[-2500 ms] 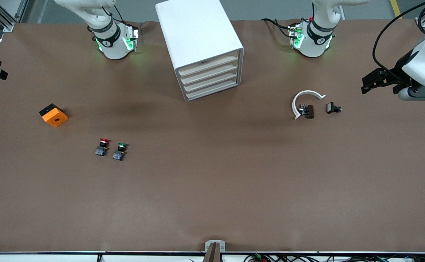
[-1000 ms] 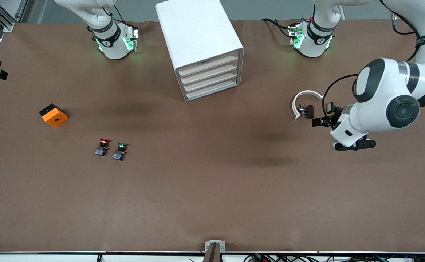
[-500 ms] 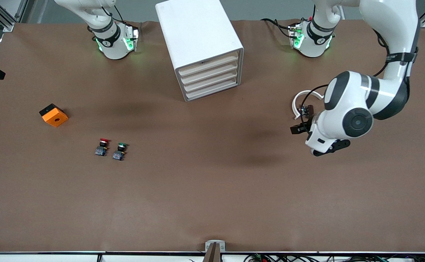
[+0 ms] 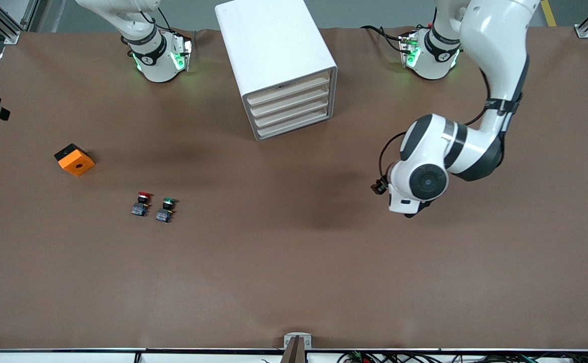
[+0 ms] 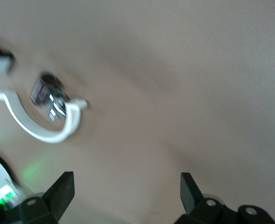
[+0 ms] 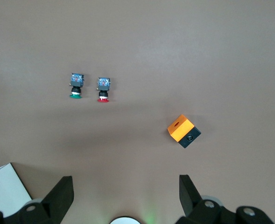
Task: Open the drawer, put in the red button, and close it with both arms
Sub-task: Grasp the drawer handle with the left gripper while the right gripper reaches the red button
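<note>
Here, from the high front camera, a brown table (image 4: 294,262) holds a white cabinet (image 4: 273,55) between the two arm bases, its four beige drawer fronts facing the camera and all shut; the drawer (image 4: 289,104) wanted is second from the top. The red button (image 4: 141,202) stands well apart from the cabinet, nearer the camera and toward the right arm's end, just beside a green button (image 4: 165,208). An orange block (image 4: 74,159) lies farther toward that end. The left arm bends over the table at its own end, and its gripper (image 4: 380,187) hangs over bare table, mostly hidden under the wrist. It looks placed to approach the drawer fronts, though nothing has been touched yet. The right arm waits, with its base and gripper tips in sight. The left wrist camera shows the left gripper (image 5: 127,185) with fingers (image 5: 61,189) spread wide and empty, over bare brown surface near a white curved piece (image 5: 39,122) that rings some small dark parts. The right wrist camera looks straight down from high up: the right gripper (image 6: 127,187) is also wide and empty, with the red button (image 6: 103,88), green button (image 6: 76,85) and orange block (image 6: 184,131) far below. Grey floor shows past the table's edge.
</note>
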You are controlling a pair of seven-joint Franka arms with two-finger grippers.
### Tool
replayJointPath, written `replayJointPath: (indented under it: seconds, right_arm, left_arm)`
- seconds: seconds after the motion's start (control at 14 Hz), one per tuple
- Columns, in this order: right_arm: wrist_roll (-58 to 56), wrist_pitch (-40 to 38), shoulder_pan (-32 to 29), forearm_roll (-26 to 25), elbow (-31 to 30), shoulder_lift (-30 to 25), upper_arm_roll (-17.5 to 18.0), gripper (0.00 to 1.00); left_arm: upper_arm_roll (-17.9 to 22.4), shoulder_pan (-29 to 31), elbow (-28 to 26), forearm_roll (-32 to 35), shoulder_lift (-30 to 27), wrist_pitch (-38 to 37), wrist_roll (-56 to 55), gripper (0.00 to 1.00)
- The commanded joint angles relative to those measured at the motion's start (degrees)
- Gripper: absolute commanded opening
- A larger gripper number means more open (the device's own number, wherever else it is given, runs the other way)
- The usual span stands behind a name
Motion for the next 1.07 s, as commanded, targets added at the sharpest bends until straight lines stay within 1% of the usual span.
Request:
replayJointPath:
  seconds: [0.0, 0.14, 0.36, 0.5, 0.71, 0.79, 0.86, 1.0]
  right_arm:
    - [-0.75, -0.16, -0.93, 0.29, 0.75, 1.77, 0.73, 1.0]
    - [-0.66, 0.1, -0.58, -0.15, 0.75, 2.38, 0.73, 1.0]
    - [-0.75, 0.19, -1.1, 0.37, 1.36, 7.47, 0.82, 1.0]
    - [-0.93, 0.71, -0.93, -0.23, 2.16, 8.62, 0.82, 1.0]
    - [0.12, 6.06, -0.14, 0.37, 1.02, 10.29, 0.99, 1.0]
    - [2.91, 7.47, 0.47, 0.55, 0.15, 11.43, 0.99, 1.0]
    - [5.9, 9.75, 1.08, 0.55, -1.43, 11.7, 1.08, 1.0]
    - [7.33, 14.14, 2.23, 0.55, -4.68, 11.79, 0.99, 1.0]
  left_arm:
    - [-0.01, -2.03, 5.52, -4.44, 4.85, -1.51, -9.61, 1.0]
    - [-0.79, -2.57, 6.41, -9.87, 6.17, -1.69, -15.07, 1.0]
    - [-1.15, -3.44, 6.76, -17.26, 8.46, -2.3, -22.01, 1.0]
    - [-1.15, -4.06, 6.76, -21.83, 9.6, -5.19, -26.59, 1.0]
    - [-1.15, -3.89, 6.76, -30.61, 10.31, -12.66, -30.64, 1.0]
    - [-1.15, -3.8, 6.68, -33.25, 10.57, -14.85, -31.69, 1.0]
    - [-1.06, -3.8, 6.68, -35.37, 11.27, -16.44, -33.79, 1.0]
    - [-1.15, -4.15, 6.5, -38.1, 12.85, -17.07, -40.2, 1.0]
